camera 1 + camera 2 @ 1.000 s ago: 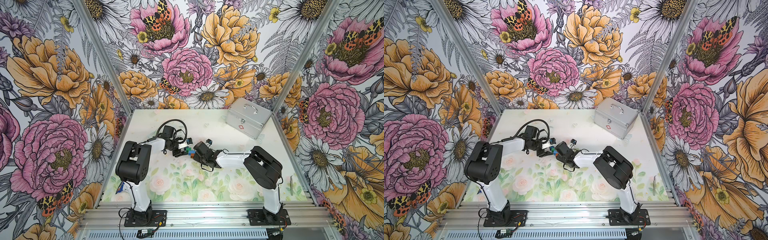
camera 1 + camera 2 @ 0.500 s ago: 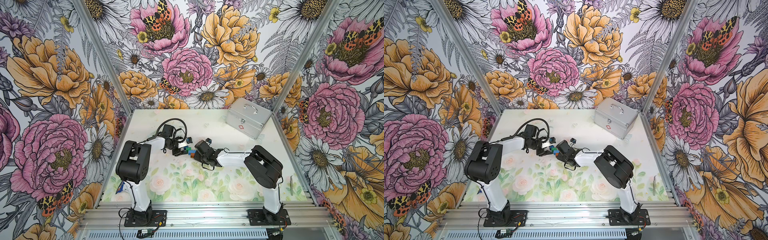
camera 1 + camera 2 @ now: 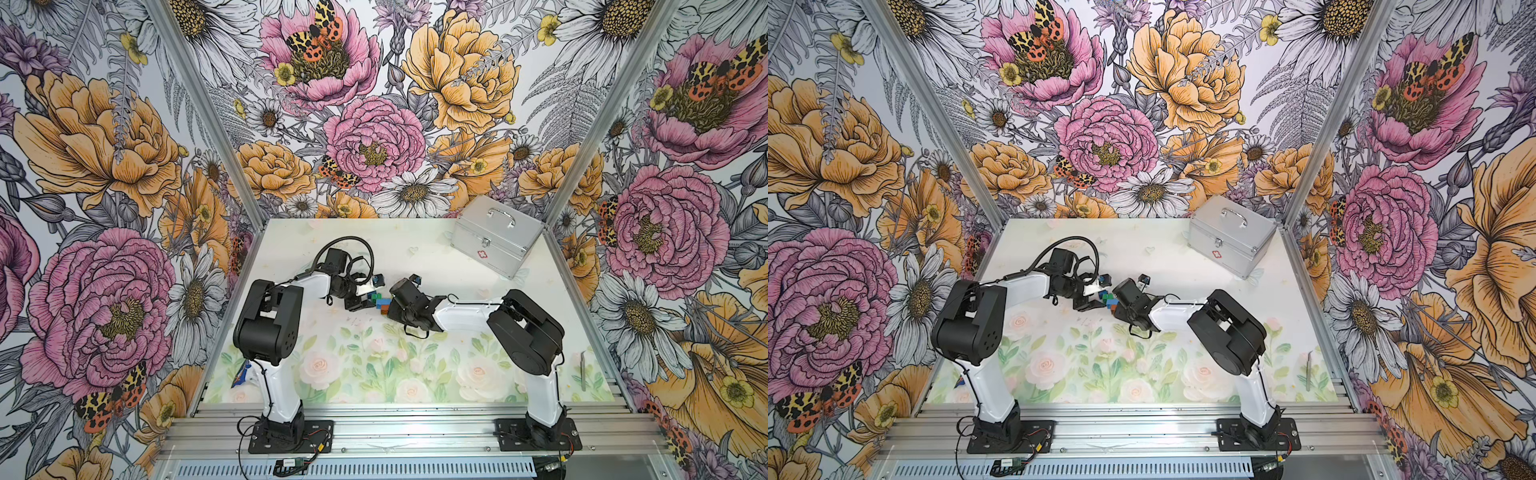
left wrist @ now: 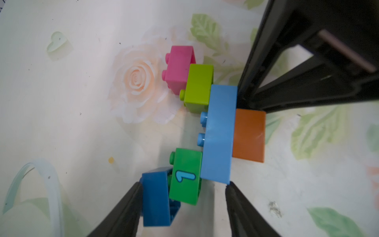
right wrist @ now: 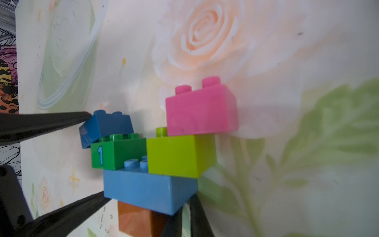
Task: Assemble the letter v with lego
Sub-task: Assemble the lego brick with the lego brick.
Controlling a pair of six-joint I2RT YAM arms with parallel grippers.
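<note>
The letter v (image 4: pixel 220 133) lies on its side on the table between both grippers, in both top views (image 3: pixel 378 300) (image 3: pixel 1108 300). It has an orange point (image 4: pixel 249 135), a light blue bar (image 5: pixel 147 188), a green "1" brick (image 4: pixel 185 178), a lime brick (image 4: pixel 199 86) and a pink tip (image 5: pixel 201 110). The dark blue brick (image 4: pixel 155 199) sits tilted on the green one, only partly seated. My left gripper (image 4: pixel 183 185) clamps dark blue against the bar's end. My right gripper (image 5: pixel 187 211) is shut, its tips against the bar beside the orange brick.
A silver metal case (image 3: pixel 494 235) stands at the back right corner. A thin metal tool (image 3: pixel 584 370) lies near the right wall at the front. A small blue packet (image 3: pixel 241 372) lies beside the left arm's base. Floral walls close in on three sides.
The right wrist has crept slightly toward the back. The bricks and the left gripper stay where they were.
</note>
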